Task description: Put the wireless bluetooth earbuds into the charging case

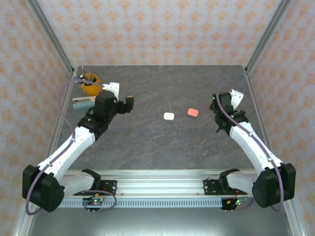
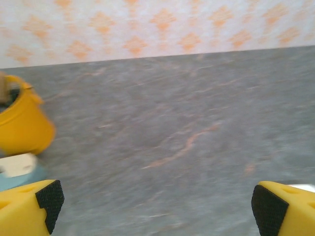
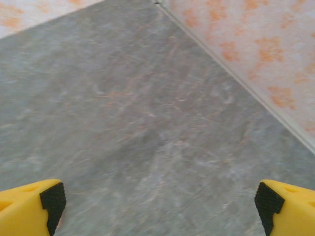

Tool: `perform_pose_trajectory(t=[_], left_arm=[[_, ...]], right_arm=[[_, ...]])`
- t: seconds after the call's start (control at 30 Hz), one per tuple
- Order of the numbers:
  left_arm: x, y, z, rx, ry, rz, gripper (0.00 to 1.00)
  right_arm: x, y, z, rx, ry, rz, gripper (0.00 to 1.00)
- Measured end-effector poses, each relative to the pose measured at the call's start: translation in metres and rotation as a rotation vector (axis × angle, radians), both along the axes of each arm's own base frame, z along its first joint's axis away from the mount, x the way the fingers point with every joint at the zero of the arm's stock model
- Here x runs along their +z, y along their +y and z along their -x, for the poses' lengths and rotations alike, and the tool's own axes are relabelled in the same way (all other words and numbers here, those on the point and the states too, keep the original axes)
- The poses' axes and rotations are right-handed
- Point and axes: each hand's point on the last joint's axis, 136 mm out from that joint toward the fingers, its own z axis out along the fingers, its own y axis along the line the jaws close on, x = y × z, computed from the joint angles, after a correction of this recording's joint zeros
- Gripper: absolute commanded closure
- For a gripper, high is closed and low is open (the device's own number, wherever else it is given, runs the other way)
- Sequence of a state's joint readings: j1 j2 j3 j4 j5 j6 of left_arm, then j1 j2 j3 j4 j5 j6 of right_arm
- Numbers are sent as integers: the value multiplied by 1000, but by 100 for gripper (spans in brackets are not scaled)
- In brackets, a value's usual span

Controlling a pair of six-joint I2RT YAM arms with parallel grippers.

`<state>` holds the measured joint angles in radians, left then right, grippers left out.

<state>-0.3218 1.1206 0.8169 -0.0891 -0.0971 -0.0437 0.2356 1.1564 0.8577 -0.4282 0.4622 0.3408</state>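
Over the grey table [image 1: 157, 142], the left gripper [image 2: 157, 204] and right gripper [image 3: 160, 204] are both hanging with jaws spread wide (gripping nothing). The white case [image 1: 169, 116] and salmon case [image 1: 193, 112] are lying side by side mid-table, between the 2 grippers and well apart from each.

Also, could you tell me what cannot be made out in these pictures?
Top view: the white case and salmon case are too small to tell whether their lids are open or what they hold.
Left wrist view: the yellow cup is blurred and cut by the left edge, its contents unclear.
Top view: the pale blue box is partly hidden by the left arm.
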Motion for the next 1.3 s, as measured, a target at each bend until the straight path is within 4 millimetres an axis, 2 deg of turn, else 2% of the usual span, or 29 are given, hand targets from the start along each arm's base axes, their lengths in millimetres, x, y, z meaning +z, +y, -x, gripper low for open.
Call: perform_pose_trajectory(t=[0.13, 0.23, 0.33, 0.43, 0.57, 0.67, 0.77, 1.3], left_arm=[[-69, 45, 11, 116, 62, -126, 0], [-118, 69, 25, 179, 122, -174, 0], [-144, 83, 31, 214, 148, -185, 0], [-142, 88, 19, 219, 100, -152, 0], [-138, 90, -2, 200, 41, -96, 0], [-149, 90, -13, 176, 45, -64, 0], [-156, 95, -16, 179, 51, -39, 0], [-146, 94, -23, 172, -1, -7, 0]], right_arm=[[-21, -33, 0, -90, -32, 76, 0], [-43, -47, -4, -118, -38, 127, 0], [-73, -48, -8, -93, -29, 163, 0], [-102, -41, -12, -22, -39, 165, 0], [-119, -27, -30, 94, -79, 135, 0], [-122, -21, -41, 147, -113, 104, 0], [-114, -24, -48, 162, -157, 83, 0], [-108, -11, -58, 243, -196, 44, 1]])
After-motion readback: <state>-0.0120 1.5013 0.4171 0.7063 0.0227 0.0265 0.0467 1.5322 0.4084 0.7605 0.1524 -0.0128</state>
